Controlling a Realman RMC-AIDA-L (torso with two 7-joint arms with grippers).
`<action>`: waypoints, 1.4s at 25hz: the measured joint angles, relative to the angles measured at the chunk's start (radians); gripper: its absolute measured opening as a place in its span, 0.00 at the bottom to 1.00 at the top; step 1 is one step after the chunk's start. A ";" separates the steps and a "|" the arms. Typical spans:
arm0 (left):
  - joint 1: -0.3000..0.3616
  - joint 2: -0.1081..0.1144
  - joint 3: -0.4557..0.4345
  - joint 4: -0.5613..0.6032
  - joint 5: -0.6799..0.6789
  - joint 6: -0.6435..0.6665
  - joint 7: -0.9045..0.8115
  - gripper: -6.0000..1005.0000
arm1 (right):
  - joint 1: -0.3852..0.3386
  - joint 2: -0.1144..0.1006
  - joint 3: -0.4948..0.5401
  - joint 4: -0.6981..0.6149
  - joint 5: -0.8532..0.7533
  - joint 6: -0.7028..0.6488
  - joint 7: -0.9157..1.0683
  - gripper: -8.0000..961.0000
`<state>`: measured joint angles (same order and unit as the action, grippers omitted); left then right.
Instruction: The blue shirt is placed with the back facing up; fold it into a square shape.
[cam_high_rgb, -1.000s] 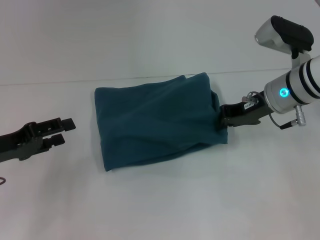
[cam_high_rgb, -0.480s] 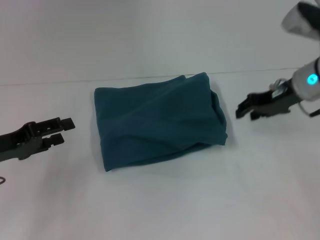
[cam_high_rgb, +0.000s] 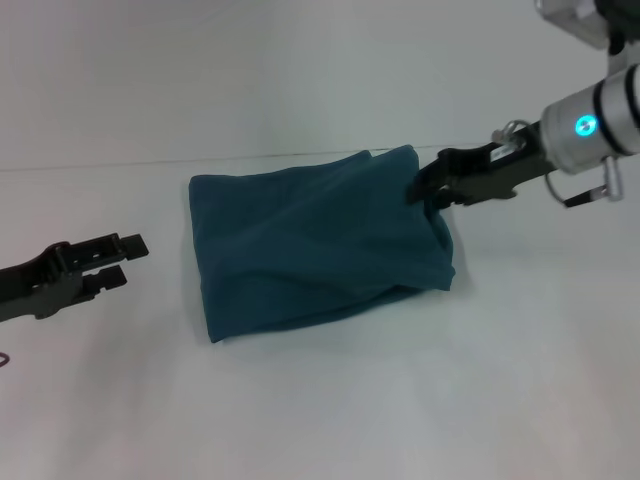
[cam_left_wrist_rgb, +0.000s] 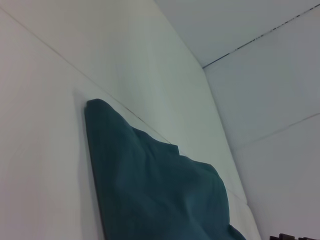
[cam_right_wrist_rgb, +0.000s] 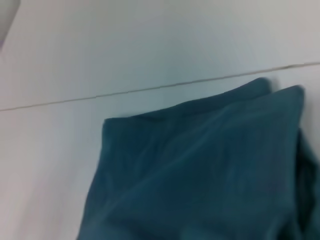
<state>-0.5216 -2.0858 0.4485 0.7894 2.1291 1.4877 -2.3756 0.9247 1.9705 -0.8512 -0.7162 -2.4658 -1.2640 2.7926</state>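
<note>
A: Head view: blue shirt (cam_high_rgb: 318, 240) lies folded mid-table. Right gripper (cam_high_rgb: 425, 187) at its far right corner, jaws parted. Left gripper (cam_high_rgb: 128, 257) released, parked apart.

B: Risk: snagging that corner, possibly unfolding it.

We see our black right gripper (cam_high_rgb: 425, 190) in a new place: a second ago its tips met the right edge of the folded dark teal-blue soft-fabric short-sleeved shirt (cam_high_rgb: 315, 250) low down, near the near-right corner; half a second ago it stood clear of the cloth, well off to the right above the white table; now it sits at the far-right corner, its tips over the fabric's edge. Its arm also reaches in from higher up and farther back than at the start.
</note>
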 joint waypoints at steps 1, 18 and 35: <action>0.000 0.001 0.000 0.000 0.000 -0.002 0.000 0.71 | 0.003 0.002 0.000 0.028 0.013 0.021 -0.002 0.45; 0.000 0.001 0.000 -0.003 0.001 -0.015 -0.002 0.71 | -0.023 -0.003 -0.017 0.115 -0.044 0.264 0.007 0.46; -0.109 -0.019 0.214 -0.032 0.070 -0.179 -0.046 0.71 | -0.049 -0.101 0.046 -0.086 0.020 -0.076 -0.055 0.62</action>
<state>-0.6301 -2.1051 0.6621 0.7571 2.1989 1.3084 -2.4220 0.8761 1.8693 -0.8052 -0.8021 -2.4458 -1.3404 2.7379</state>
